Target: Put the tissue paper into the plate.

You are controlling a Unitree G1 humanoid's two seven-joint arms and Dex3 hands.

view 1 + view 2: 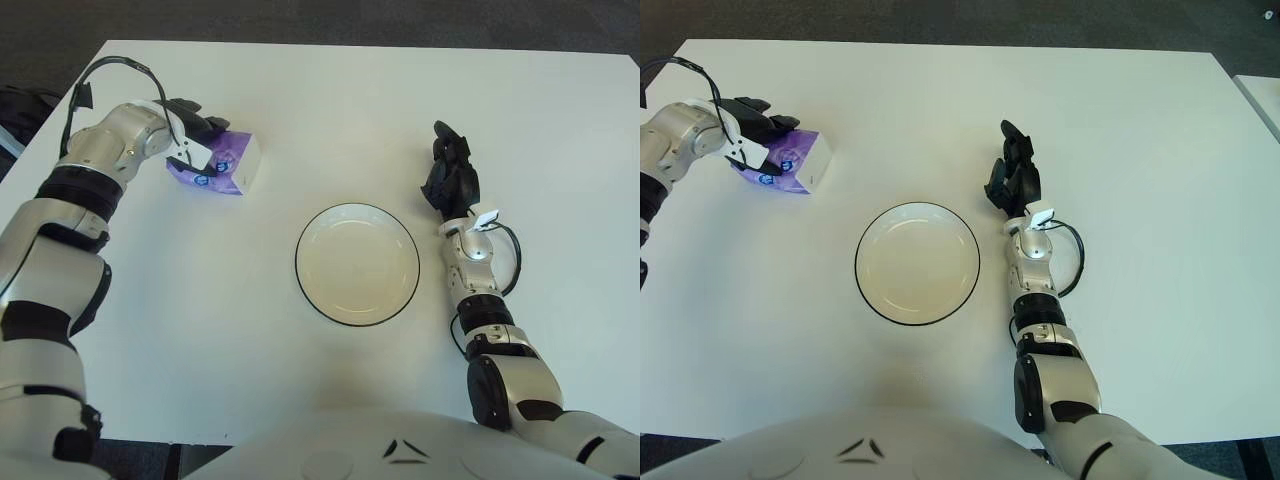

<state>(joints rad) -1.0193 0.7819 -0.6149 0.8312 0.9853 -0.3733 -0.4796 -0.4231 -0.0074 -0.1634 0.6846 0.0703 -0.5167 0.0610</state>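
The tissue paper is a purple and white pack point(228, 165) on the white table, at the far left; it also shows in the right eye view point(798, 165). My left hand point(196, 128) is on the pack's far left end, with its dark fingers curled over the top of it. The pack still touches the table. The white plate point(357, 264) with a dark rim stands empty in the middle of the table, to the right of the pack and nearer to me. My right hand point(450, 172) shows just right of the plate, fingers relaxed and holding nothing.
The white table point(330, 110) stretches wide behind the plate and to its right. Its far edge and left corner border a dark floor point(300, 20). A black cable point(110, 68) loops above my left wrist.
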